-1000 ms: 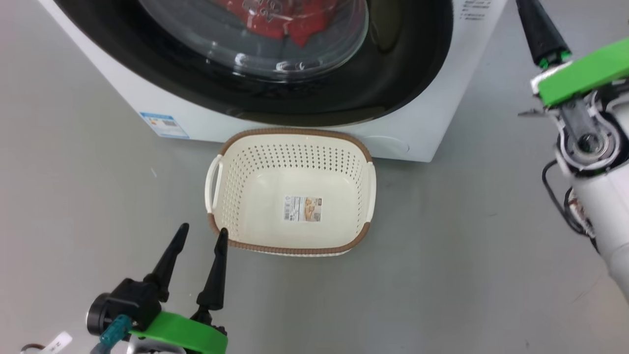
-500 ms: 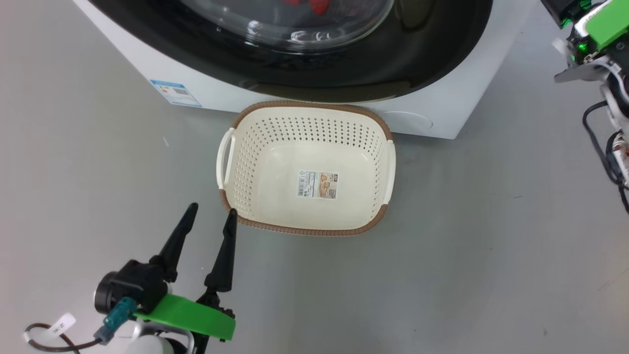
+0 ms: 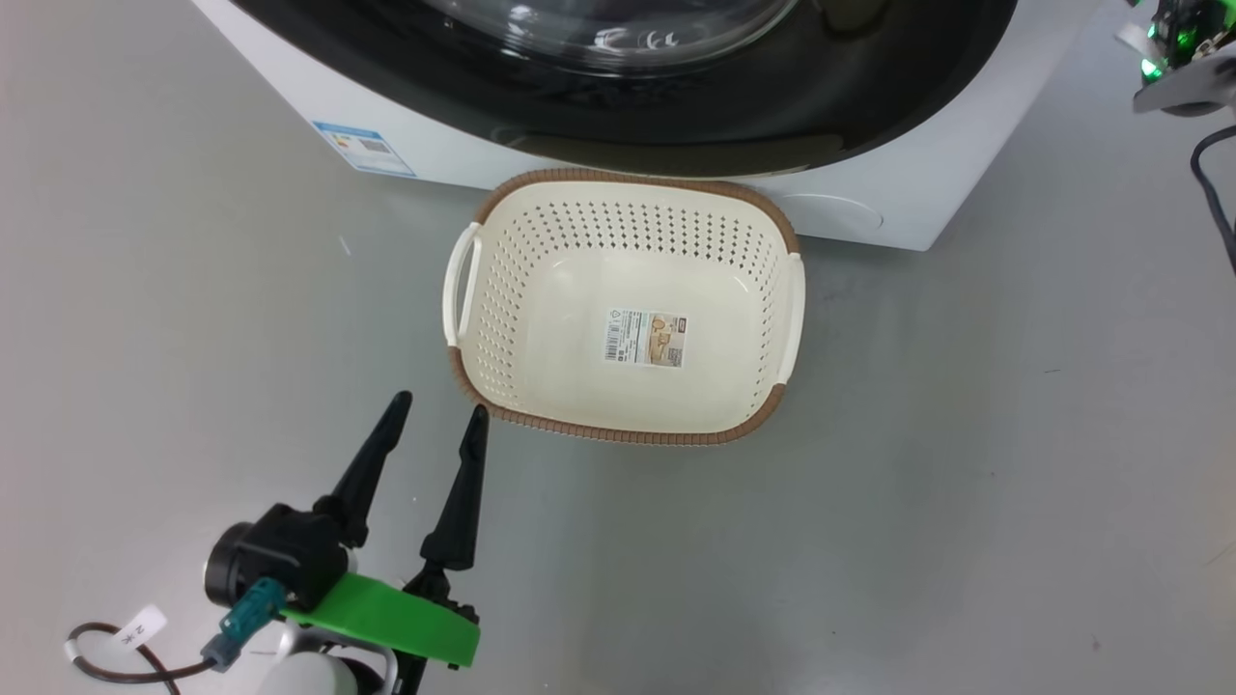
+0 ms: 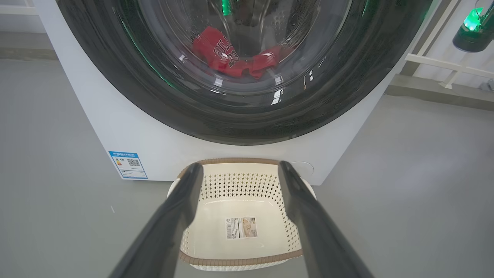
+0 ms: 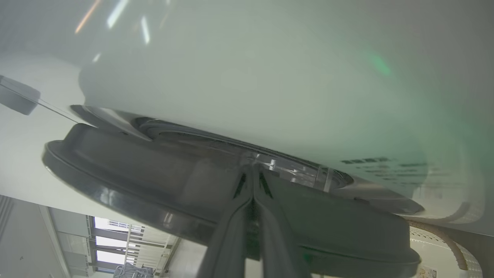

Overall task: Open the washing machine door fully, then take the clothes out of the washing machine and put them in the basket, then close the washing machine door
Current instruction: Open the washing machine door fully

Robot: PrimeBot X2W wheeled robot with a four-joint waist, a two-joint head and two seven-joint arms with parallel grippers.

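Door-opening looks to be the step in hand. Right fingers (image 5: 235, 231) are pressed together, their tips at the seam where the black rim of the door (image 4: 247, 129) meets the white front of the machine (image 4: 127, 127). Whether the door is already unlatched I cannot tell. Left fingers (image 3: 463, 483) stand apart, holding nothing, high over the floor (image 3: 966, 434), well above the level of the basket (image 3: 579, 232). That basket is empty and sits against the machine's foot, below the door. Clothes (image 4: 227, 58) lie red in the drum behind the glass. Next, the closed tips probably need to catch behind the rim and draw it wide along its hinge arc. Only with the door fully open can the clothes be reached.
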